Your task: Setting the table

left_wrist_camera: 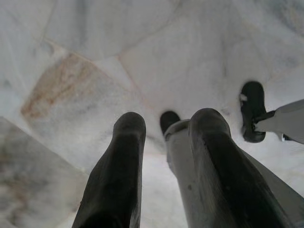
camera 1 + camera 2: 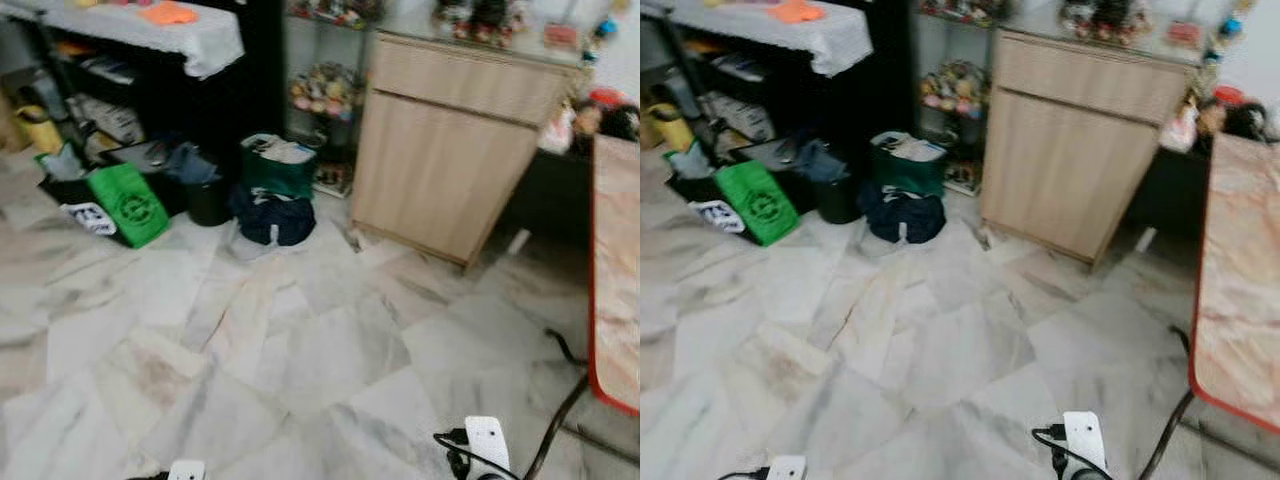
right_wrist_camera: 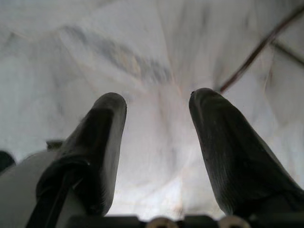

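Marble floor (image 2: 300,350) spreading ahead. Wooden cabinet (image 2: 450,160) standing beyond. Table (image 2: 1240,300), red-edged, marble-patterned, showing at right; visible part carrying no tableware. Green bag (image 2: 130,205) lying far left. Left gripper (image 1: 166,133), right gripper (image 3: 156,109) hanging over floor, fingers apart, holding nothing. Judging: tabletop stiff, probably slick; dishes likely fragile, gripping by rim advisable.

Floor ahead of you, furniture along the far side.

You faced open floor (image 2: 300,370); beyond it a cabinet (image 2: 450,170) stood at centre-right, shelves (image 2: 140,90) at far left. Bags (image 2: 275,190) lay on the floor between them, before the shelves, another bag (image 2: 128,203) further left. The table (image 2: 1240,290) edged in at your right, a cable (image 2: 555,425) trailing beneath it.
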You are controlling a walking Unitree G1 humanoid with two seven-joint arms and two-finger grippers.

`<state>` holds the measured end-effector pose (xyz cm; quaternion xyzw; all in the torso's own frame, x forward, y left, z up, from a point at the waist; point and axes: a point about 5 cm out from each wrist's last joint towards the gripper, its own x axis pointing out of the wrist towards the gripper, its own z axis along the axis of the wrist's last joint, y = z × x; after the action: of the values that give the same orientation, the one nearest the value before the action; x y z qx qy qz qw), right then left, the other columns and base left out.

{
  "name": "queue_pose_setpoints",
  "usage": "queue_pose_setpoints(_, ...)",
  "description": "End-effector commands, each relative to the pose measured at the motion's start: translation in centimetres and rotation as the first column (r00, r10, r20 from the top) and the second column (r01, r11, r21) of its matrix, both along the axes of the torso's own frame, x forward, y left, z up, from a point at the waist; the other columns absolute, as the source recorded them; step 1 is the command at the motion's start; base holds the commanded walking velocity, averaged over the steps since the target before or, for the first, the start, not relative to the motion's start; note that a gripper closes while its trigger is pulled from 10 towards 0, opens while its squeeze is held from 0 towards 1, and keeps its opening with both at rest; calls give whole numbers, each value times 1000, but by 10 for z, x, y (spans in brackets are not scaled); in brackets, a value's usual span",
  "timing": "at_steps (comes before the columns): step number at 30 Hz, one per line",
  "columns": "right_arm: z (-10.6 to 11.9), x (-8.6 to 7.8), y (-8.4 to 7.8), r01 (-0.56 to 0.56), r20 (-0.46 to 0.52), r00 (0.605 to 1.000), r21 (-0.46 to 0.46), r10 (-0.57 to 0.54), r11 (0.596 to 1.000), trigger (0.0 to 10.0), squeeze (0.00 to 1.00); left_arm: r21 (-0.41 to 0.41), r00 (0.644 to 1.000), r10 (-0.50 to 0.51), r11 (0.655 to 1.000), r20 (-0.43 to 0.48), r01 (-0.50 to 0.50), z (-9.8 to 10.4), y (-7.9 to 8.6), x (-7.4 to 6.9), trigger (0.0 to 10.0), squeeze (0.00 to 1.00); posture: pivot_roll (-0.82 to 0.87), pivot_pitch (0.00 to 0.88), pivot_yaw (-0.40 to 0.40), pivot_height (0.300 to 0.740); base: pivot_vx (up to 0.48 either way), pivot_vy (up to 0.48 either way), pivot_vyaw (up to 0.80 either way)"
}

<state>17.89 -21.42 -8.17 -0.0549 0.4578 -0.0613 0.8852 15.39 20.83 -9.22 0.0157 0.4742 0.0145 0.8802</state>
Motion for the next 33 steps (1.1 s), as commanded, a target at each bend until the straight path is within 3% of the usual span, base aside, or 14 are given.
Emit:
queue_pose_setpoints(1, 4, 10, -7, 329, -9, 942, 217, -335, 919, 10000, 0, 4, 996, 93, 996, 8, -93, 7, 17, 12, 10000, 0, -30, 0, 53, 740, 0, 0, -788)
queue_pose_setpoints(6, 4, 9, -7, 338, -11, 939, 216, -344, 916, 10000, 0, -3, 997, 79, 997, 23, -79, 9, 13, 18, 10000, 0, -24, 0, 53, 740, 0, 0, -788)
queue_pose_setpoints(12, 4, 10, -6, 336, -10, 939, 219, -343, 916, 10000, 0, 7, 998, 66, 998, 19, -66, 10, 20, 15, 10000, 0, -23, 0, 55, 740, 0, 0, -788)
queue_pose_setpoints(23, 4, 10, -4, 315, -8, 947, 213, -320, 925, 10000, 0, 44, 998, 54, 998, -43, -52, 5, 41, -12, 10000, 0, -31, 0, 60, 740, 0, 0, -788)
queue_pose_setpoints(26, 4, 10, -3, 310, -8, 949, 215, -316, 926, 10000, 0, 47, 997, 60, 997, -43, -58, 5, 43, -13, 10000, 0, -25, 0, 54, 740, 0, 0, -781)
queue_pose_setpoints(33, 4, 10, -3, 308, 2, 949, 211, -316, 928, 10000, 0, 54, 998, 56, 997, -38, -54, 5, 42, -11, 10000, 0, -21, 0, 50, 740, 0, -323, 0)
